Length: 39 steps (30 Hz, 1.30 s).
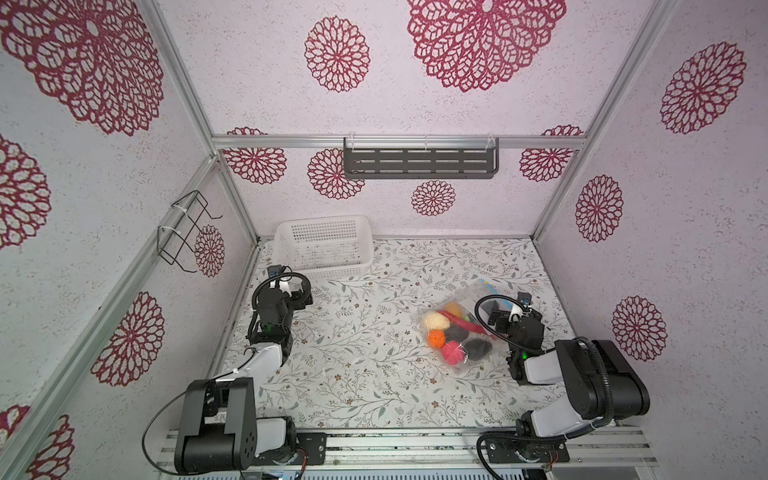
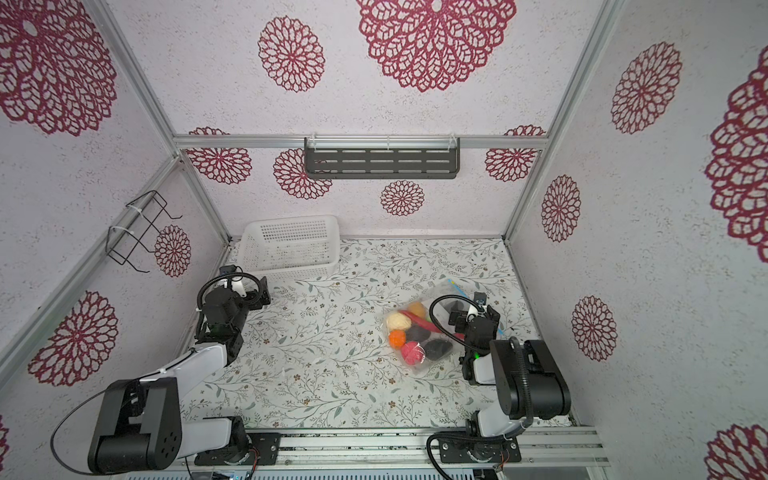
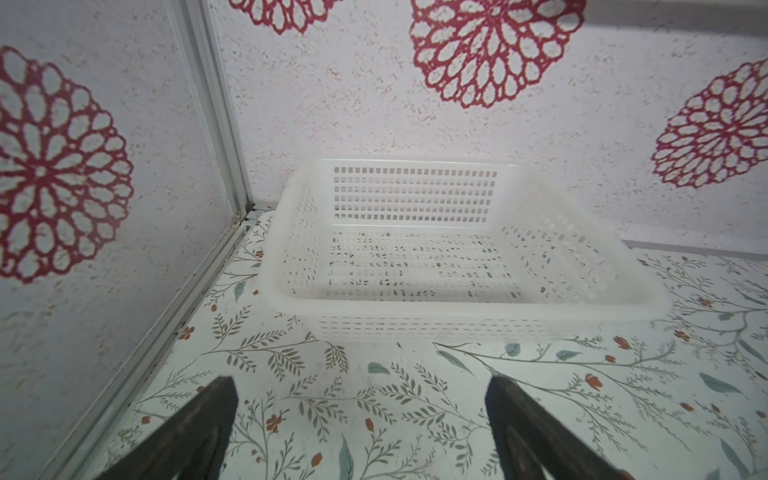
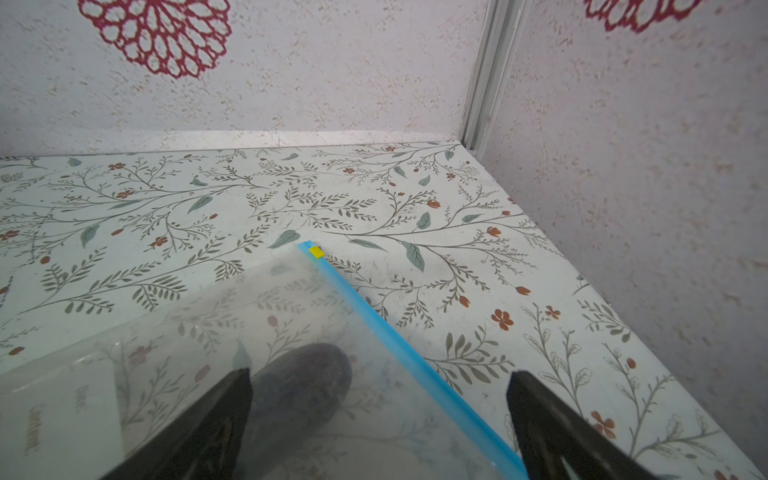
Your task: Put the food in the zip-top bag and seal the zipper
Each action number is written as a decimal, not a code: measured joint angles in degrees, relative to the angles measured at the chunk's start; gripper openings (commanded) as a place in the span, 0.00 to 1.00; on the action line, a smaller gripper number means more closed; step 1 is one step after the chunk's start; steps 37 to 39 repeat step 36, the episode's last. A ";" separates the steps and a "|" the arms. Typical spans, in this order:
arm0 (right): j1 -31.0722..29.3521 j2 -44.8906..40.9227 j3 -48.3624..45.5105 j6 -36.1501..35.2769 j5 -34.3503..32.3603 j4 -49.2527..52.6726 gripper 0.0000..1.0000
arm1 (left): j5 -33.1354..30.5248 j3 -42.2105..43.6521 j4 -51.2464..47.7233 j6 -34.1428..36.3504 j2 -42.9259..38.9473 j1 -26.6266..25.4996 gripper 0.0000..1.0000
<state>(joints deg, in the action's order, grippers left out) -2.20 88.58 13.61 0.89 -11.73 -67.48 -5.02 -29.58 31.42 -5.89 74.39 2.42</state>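
Pale walls [image 1: 332, 104] stamped with red flower medallions close in a table [image 1: 353, 374] covered in a leaf-and-blossom print. At the table's far left corner stands a white perforated basket [image 1: 316, 239]. The left gripper [image 3: 360, 380] hangs just in front of the basket's near side, with its jaws spread wide and only bare table between them. Toward the right edge, about midway between the near and far edges, the zip-top bag [image 1: 469, 296] lies flat on the table with the food inside. The food is a yellow-orange potato shape [image 1: 454, 309], a cream ball [image 1: 434, 321], an orange piece [image 1: 436, 338], a pink-red ball [image 1: 452, 353], a red chilli [image 1: 463, 323] and black lumps [image 1: 478, 348]. Most of it is bunched in the part of the bag away from the zipper, but one black lump lies apart, near the mouth. The zipper [image 4: 395, 349] runs straight along the bag's mouth on the side facing the right edge. Its yellow slider tab [image 4: 316, 252] sits at the far end of the strip, and whether the seal is pressed fully shut cannot be told. The right gripper [image 4: 379, 374] is over that mouth with its jaws wide apart and gripping nothing. One finger is above the clear plastic over a black lump, and the other is beyond the blue strip over bare table.
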 measured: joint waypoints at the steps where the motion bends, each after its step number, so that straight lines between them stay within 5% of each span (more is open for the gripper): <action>1: 0.00 0.00 0.00 0.00 0.00 0.11 0.99 | 0.00 0.33 0.11 0.35 -0.28 0.09 0.97; 5: 0.00 0.00 0.00 0.00 0.00 0.33 0.99 | -0.42 5.73 7.52 1.44 1.70 1.18 0.97; 10: 0.00 0.00 0.00 0.00 0.00 0.55 0.99 | -2.05 12.17 22.32 1.31 14.58 2.43 0.97; 18: 0.61 0.00 0.17 0.09 1.38 1.14 0.99 | -1.11 4.72 19.19 -0.37 15.45 5.07 0.97; 39: 1.05 0.00 1.49 0.11 3.04 2.29 0.99 | 0.07 4.61 18.58 -1.27 15.45 5.62 0.97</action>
